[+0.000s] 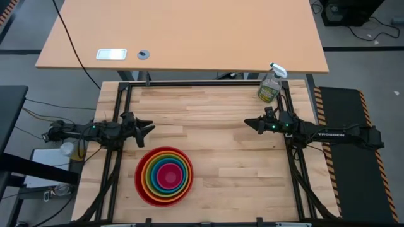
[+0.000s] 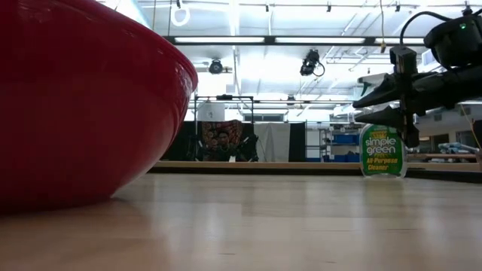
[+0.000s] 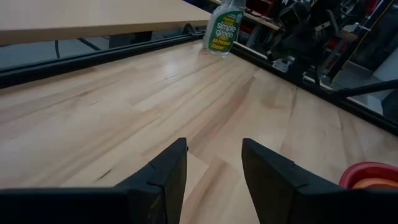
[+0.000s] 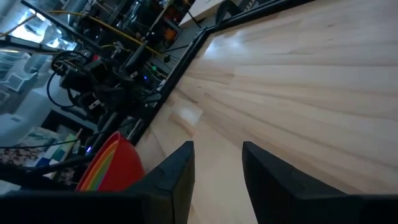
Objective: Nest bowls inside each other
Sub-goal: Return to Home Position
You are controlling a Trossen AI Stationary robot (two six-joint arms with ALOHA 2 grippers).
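High view: bowls (image 1: 165, 176) nested on bench (image 1: 227, 148), near left tool (image 1: 150, 127), well apart from right tool (image 1: 250, 125); both tools' fingers parted, holding nothing.

- The left arm lies level, reaching inward from the left side; the left gripper (image 1: 149, 127) points toward the middle, its fingers (image 3: 163, 177) parted.
- The right arm mirrors it; the right gripper (image 1: 250, 125) likewise gapes.

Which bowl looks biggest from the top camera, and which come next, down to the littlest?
Largest to smallest in the high view:
1. red bowl
2. orange bowl
3. yellow bowl
4. green bowl
5. blue bowl
6. pink bowl
They sit one inside another, so nearness to the camera does not confuse the order.
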